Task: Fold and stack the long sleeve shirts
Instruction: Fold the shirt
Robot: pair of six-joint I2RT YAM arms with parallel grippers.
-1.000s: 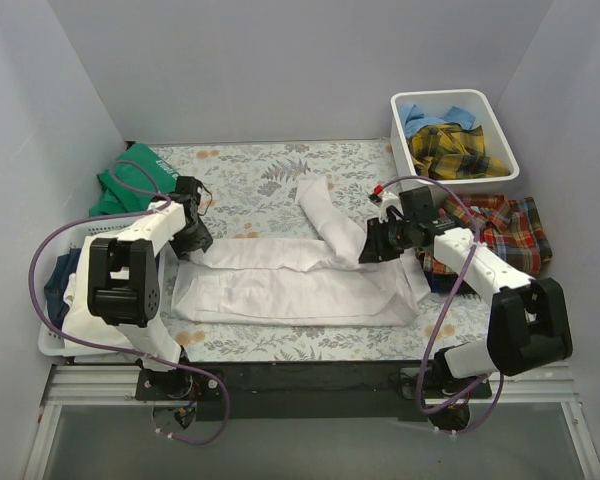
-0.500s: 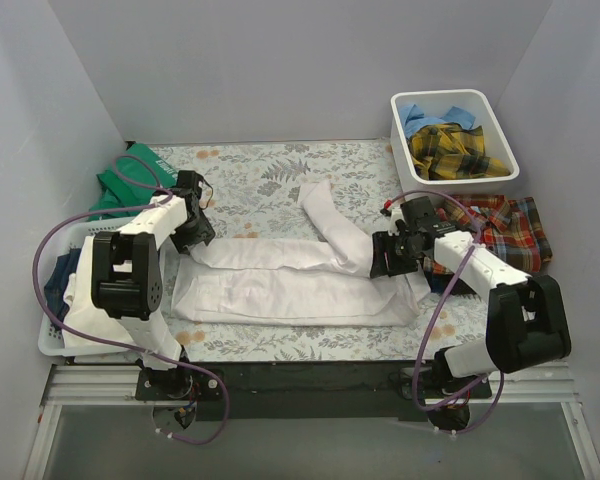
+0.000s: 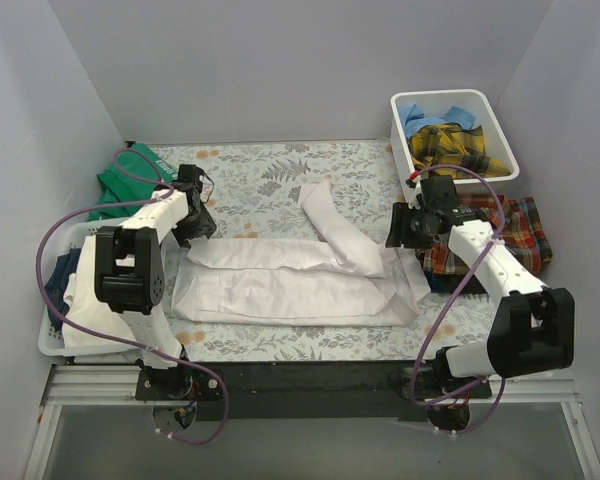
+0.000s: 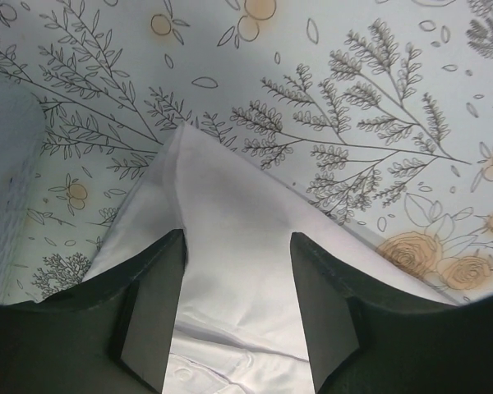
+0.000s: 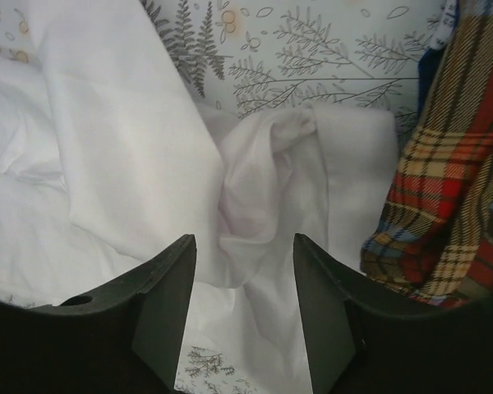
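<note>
We log one white shirt [image 3: 280, 290] laid on the floral worktop [image 3: 250, 170]; left hand [image 4: 238, 238] open over its corner; right hand [image 5: 244, 240] open over its bunched end.

red plaid shirt [image 5: 448, 189] cut off at R edge, blue shirt [image 3: 418, 120] mostly under yellow plaid shirt [image 3: 450, 150]

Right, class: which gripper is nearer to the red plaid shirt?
Right. The right gripper hangs beside the red plaid shirt, over one end of the white shirt. The left gripper is at the white shirt's opposite end, far from the plaid.
</note>
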